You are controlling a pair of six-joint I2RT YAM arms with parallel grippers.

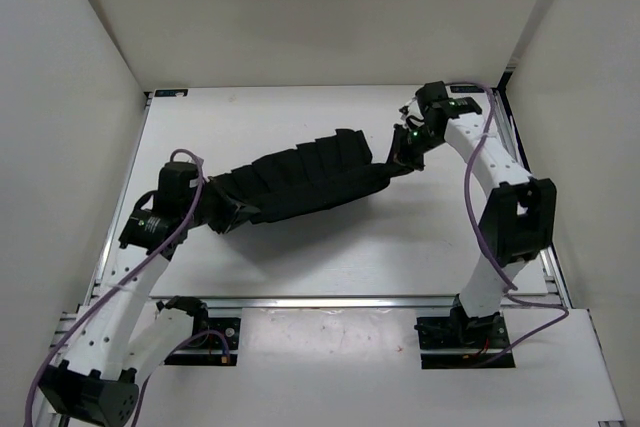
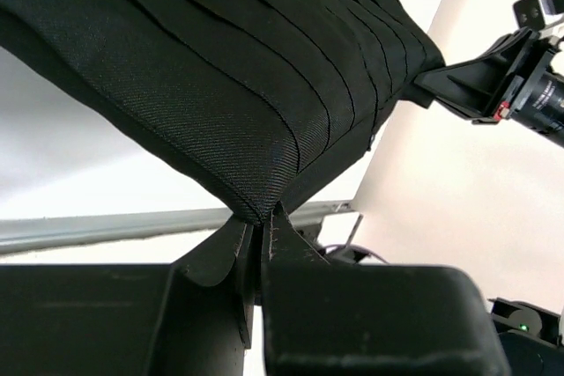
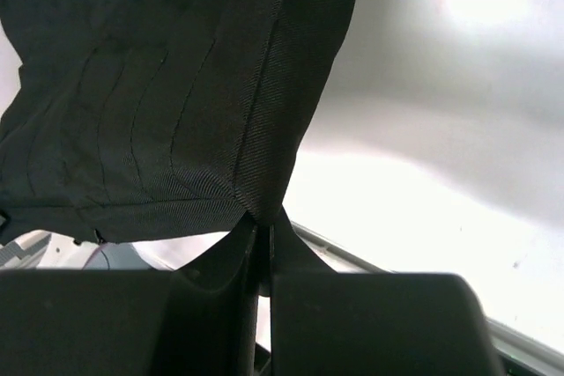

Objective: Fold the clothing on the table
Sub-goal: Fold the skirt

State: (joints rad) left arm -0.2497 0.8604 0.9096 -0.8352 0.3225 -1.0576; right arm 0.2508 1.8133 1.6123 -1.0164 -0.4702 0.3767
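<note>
The clothing [image 1: 300,179], a black pleated garment, hangs stretched between my two grippers above the white table [image 1: 330,247]. My left gripper [image 1: 222,209] pinches its left end; in the left wrist view the jaws are shut on a corner of the clothing [image 2: 229,85] at the left gripper [image 2: 262,222]. My right gripper [image 1: 400,159] holds the right end; in the right wrist view the right gripper [image 3: 264,222] is shut on a corner of the clothing [image 3: 167,85]. The pleats run across the span, and the fabric sags a little in the middle.
White panels wall the table at the left [image 1: 60,127], back [image 1: 330,17] and right [image 1: 590,107]. A metal rail [image 1: 330,301] runs along the near edge in front of the two arm bases. The right arm's wrist shows in the left wrist view [image 2: 520,85].
</note>
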